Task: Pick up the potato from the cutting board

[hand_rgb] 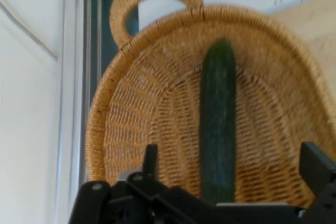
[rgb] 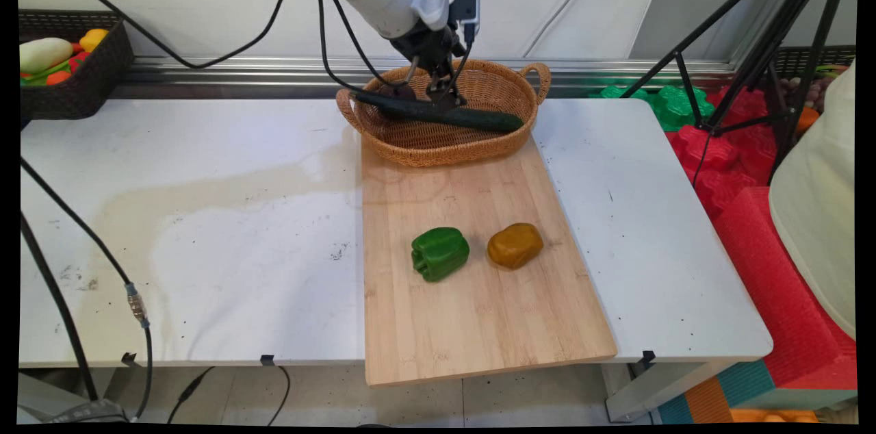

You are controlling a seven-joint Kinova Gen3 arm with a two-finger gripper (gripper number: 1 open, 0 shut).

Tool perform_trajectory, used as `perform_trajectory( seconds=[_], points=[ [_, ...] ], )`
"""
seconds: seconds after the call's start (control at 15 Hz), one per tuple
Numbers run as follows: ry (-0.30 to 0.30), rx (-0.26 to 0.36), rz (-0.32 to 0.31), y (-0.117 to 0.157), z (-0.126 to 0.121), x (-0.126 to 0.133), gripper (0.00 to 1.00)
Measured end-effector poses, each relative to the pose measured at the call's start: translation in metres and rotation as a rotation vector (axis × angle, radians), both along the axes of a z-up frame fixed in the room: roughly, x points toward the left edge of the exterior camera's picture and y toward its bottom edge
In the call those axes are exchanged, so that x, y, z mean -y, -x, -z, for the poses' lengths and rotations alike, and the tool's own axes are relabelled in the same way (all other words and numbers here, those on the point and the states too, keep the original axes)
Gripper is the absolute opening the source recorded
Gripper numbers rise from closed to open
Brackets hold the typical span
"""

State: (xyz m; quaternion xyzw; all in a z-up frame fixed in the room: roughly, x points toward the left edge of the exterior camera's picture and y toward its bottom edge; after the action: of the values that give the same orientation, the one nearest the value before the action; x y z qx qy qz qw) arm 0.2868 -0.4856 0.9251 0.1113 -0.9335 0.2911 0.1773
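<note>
Hand view: black two-finger gripper [hand_rgb: 231,166] looks down into an oval woven wicker basket [hand_rgb: 142,129] with a loop handle. A long dark green cucumber [hand_rgb: 218,124] runs straight away from the gripper, lying between the two fingers [hand_rgb: 315,166]. Fingers stand wide apart, one on each side of the cucumber's near part; neither visibly presses on it. The near end of the cucumber passes behind the linkage, so contact there cannot be told.

Main view: gripper [rgb: 438,88] hangs over the basket [rgb: 493,139], reaching down inside its rim. Cucumber [rgb: 472,118] lies directly below the fingertips, slanted across the basket; one end sticks out over the rim on the arm's side, the other end rests well inside toward the far handle. Whether the fingertips touch the cucumber cannot be told from here.

Basket sits on the far end of a light bamboo cutting board [rgb: 472,311], which lies on the white table [rgb: 205,215]. Well apart from the gripper, toward the camera on the same board: a green bell pepper [rgb: 439,253] and, just beside it but apart, a yellow-brown bell pepper [rgb: 514,245]. Far off on the arm's side, at the table's back corner, a dark woven bin [rgb: 82,85] holds mixed vegetables.
</note>
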Motion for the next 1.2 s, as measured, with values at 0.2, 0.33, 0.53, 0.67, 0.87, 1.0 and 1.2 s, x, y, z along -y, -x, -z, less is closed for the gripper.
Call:
perform_trajectory(
  seconds=[0.2, 0.33, 0.53, 0.67, 0.87, 1.0, 1.2],
  points=[
    [-0.027, -0.126, -0.067, 0.003, -0.016, -0.02, 1.0],
    [-0.049, -0.184, -0.096, 0.005, -0.024, -0.032, 1.0],
    [-0.104, -0.278, -0.134, 0.013, -0.034, -0.06, 1.0],
    [-0.138, -0.308, -0.144, 0.017, -0.036, -0.075, 1.0],
    [-0.205, -0.343, -0.161, 0.027, -0.034, -0.102, 1.0],
    [-0.237, -0.353, -0.172, 0.034, -0.031, -0.114, 1.0],
    [-0.284, -0.366, -0.192, 0.046, -0.022, -0.128, 1.0]
  ],
)
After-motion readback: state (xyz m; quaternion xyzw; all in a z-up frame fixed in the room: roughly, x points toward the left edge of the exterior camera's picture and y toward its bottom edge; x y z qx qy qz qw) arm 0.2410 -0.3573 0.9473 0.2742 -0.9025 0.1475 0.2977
